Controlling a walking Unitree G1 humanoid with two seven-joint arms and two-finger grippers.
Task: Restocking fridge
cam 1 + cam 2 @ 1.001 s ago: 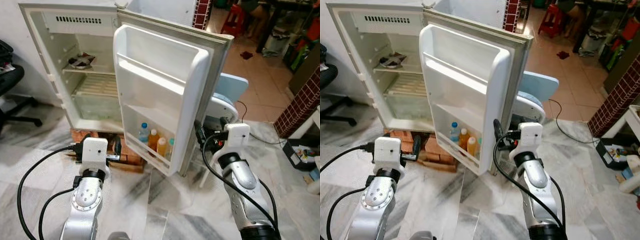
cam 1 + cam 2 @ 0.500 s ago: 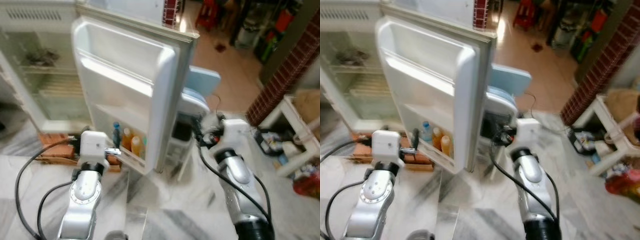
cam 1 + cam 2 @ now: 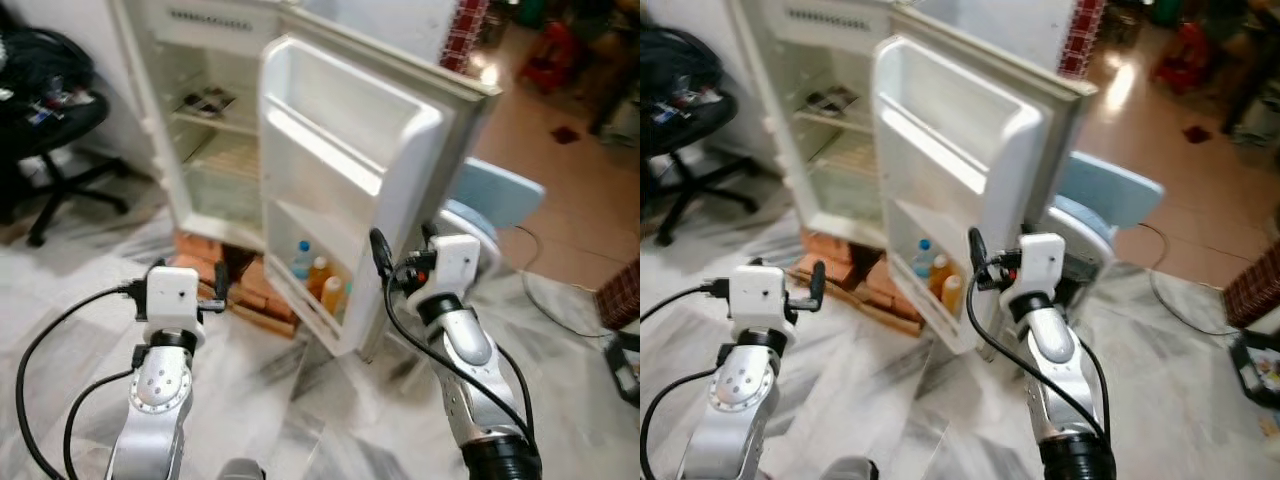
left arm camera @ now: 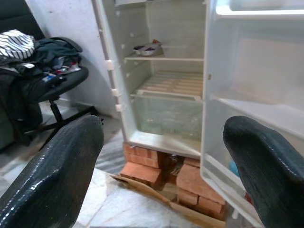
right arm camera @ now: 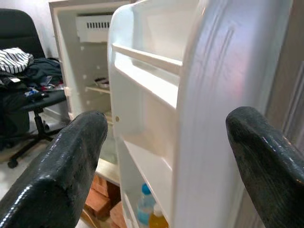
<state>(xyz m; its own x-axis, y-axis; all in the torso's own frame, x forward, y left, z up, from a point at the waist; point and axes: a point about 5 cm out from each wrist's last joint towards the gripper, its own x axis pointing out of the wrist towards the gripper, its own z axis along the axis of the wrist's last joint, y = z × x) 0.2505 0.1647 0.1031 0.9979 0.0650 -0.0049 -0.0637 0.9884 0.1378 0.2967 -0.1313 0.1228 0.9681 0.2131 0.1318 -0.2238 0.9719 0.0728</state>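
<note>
**Guarding the open door against a stray knock**

Starting at ten o'clock: a black office chair (image 3: pixel 60 125) heaped with clothes, close beside the fridge cabinet (image 3: pixel 165 110), narrowing the approach on that side. At eleven, cabinet wide open and mostly bare, with one small packet (image 4: pixel 149 47) on the upper shelf. Raised on bricks (image 3: pixel 250 290), with a cardboard sheet (image 4: pixel 142 190) jutting onto the marble floor (image 3: pixel 300 420). Probably a trip edge for walking feet.

Left pincer (image 4: pixel 164 142) low at nine o'clock, fingers spread wide, grasping nothing, aimed into the cabinet mouth and apart from it.

At twelve, the door (image 3: pixel 340 170) swung fully out, free edge pointing back toward the robot. Bottles (image 3: pixel 318 285) standing in the lowest door rack, upper racks empty.

Right pincer (image 5: pixel 166 128) at one o'clock, likewise released and empty, one finger on each side of the door's free edge. Very near that edge, contact hard to judge.

Main hazard, by judgement: nudging that edge, swinging the door and toppling the bottles. Also snagging the arm's black cable (image 3: pixel 400 330) on the door corner.

At two o'clock, a pale blue chair (image 3: pixel 495 195) just behind the door, limiting further swing. At three, a thin cord (image 3: pixel 545 290) on the floor.

Best open room: bare marble between the two arms, five to seven o'clock.
</note>
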